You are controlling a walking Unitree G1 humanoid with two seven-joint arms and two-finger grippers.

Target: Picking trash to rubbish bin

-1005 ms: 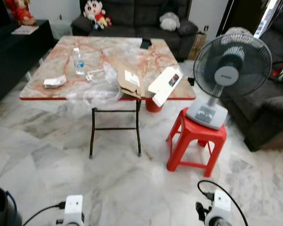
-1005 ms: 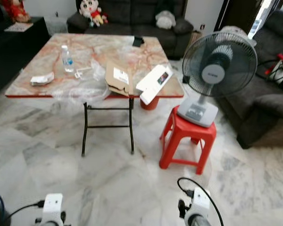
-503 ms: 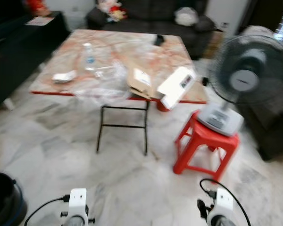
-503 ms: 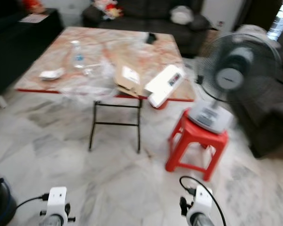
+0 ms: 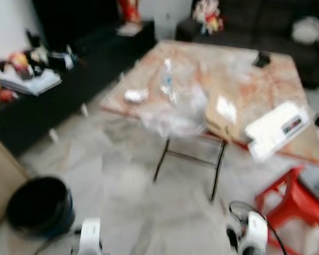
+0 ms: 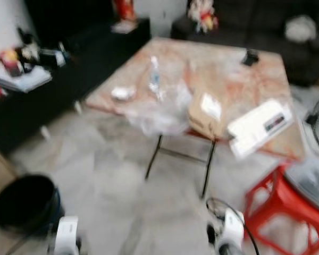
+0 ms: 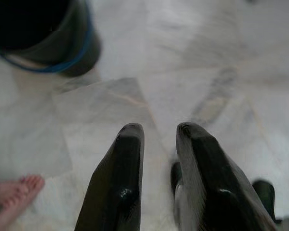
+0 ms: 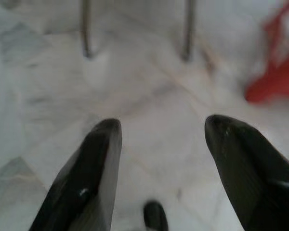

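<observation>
While blurred, bin (image 7: 38, 36) beyond left gripper (image 7: 156, 137)

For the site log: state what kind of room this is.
Most likely a home living room: a dark sofa with soft toys, a marble-patterned folding table littered with packaging, a polished marble floor, and a black bin.
</observation>
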